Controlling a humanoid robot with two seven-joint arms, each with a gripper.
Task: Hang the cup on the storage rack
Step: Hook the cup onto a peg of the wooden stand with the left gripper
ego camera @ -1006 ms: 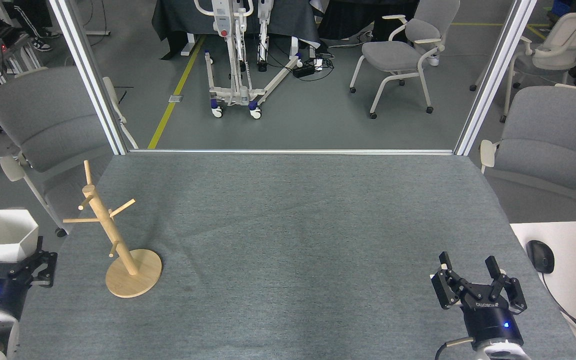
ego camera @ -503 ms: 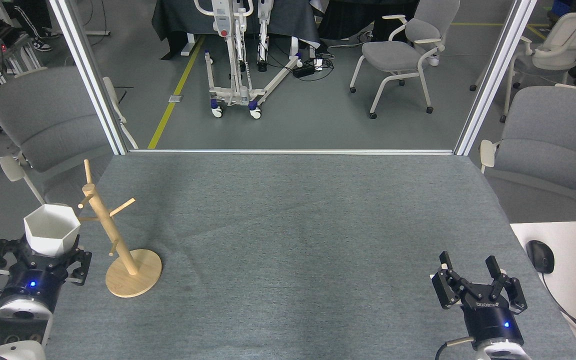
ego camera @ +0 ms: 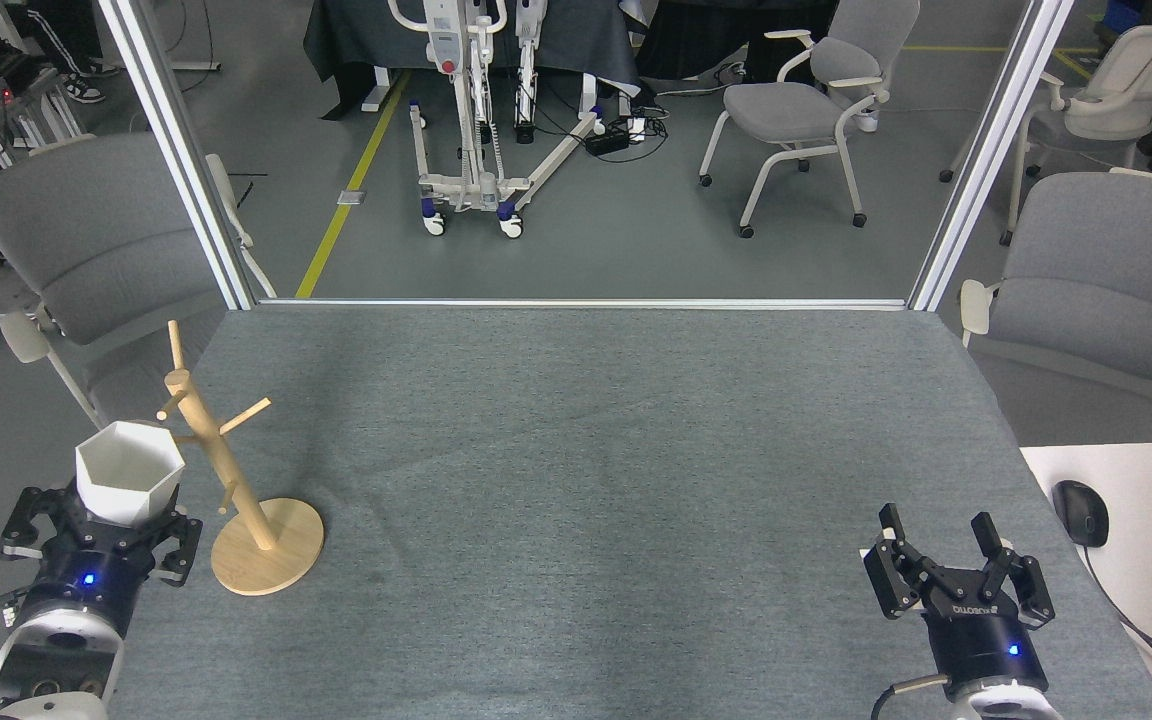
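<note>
Beyond grey felt table (ego camera: pixel 586 450), office chairs (ego camera: pixel 816 100) dot grey floor.

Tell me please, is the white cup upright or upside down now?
Upright: the cup shows its open hexagonal rim facing up, held in the left claw beside the storage rack.

A robotics laboratory: a grey felt-covered worktop (ego camera: pixel 596 480) framed by aluminium posts (ego camera: pixel 176 150). Beyond stand a wheeled equipment stand (ego camera: pixel 471 120), grey office chairs (ego camera: pixel 811 105) and yellow floor tape (ego camera: pixel 351 170) on a grey floor.
</note>
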